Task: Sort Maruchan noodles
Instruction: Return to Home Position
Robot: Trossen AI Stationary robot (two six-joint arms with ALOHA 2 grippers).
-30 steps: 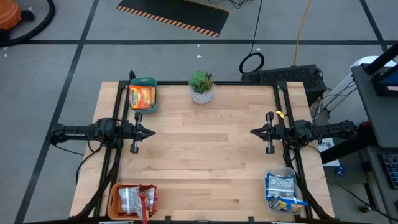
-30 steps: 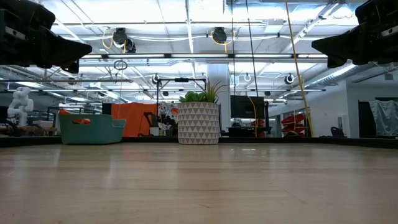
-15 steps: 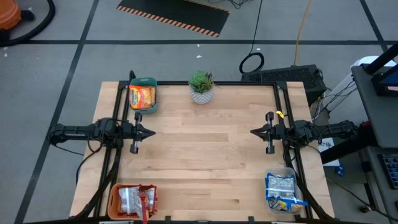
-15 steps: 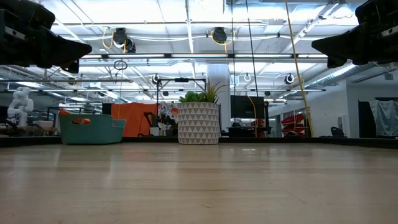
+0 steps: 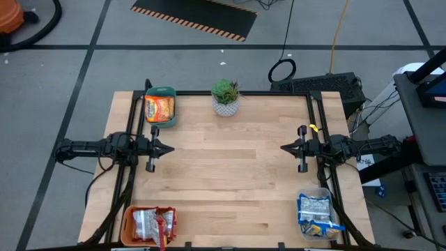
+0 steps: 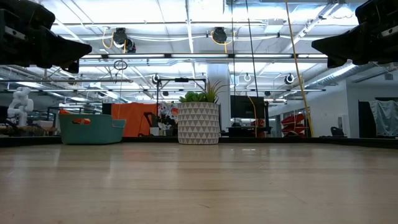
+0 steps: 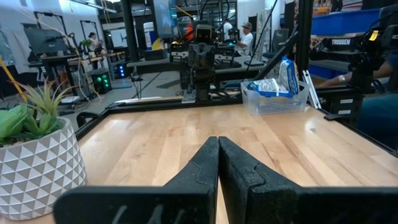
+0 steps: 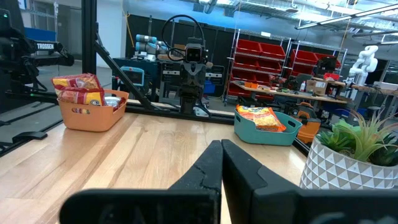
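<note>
A pale wooden table point(image 5: 230, 181) edged with a black frame is seen from above, standing on a grey floor crossed by dark tape lines. A black-and-orange striped mat point(image 5: 195, 17) is laid beyond the far edge. In the low view a workshop with ceiling lights is seen behind the table.

The left gripper point(image 5: 171, 148) is held over the table's left side and the right gripper point(image 5: 283, 148) over its right side, tips pointed at each other and well apart. In each wrist view the two dark fingers are pressed together, with nothing gripped between them.

A teal bin point(image 5: 160, 92) is set at the far edge beside the left gripper's arm, and orange noodle packets point(image 5: 159, 109) are held in it. An orange bin point(image 5: 127, 223) is placed at the near corner on the left gripper's side; silver-red noodle packets point(image 5: 155, 224) are piled in it. A clear bin point(image 5: 315, 192) is placed at the near corner on the right gripper's side, filled with blue-and-yellow noodle packets point(image 5: 315, 211). A potted plant point(image 5: 226, 97) is stood at the far edge, between the two grippers.
</note>
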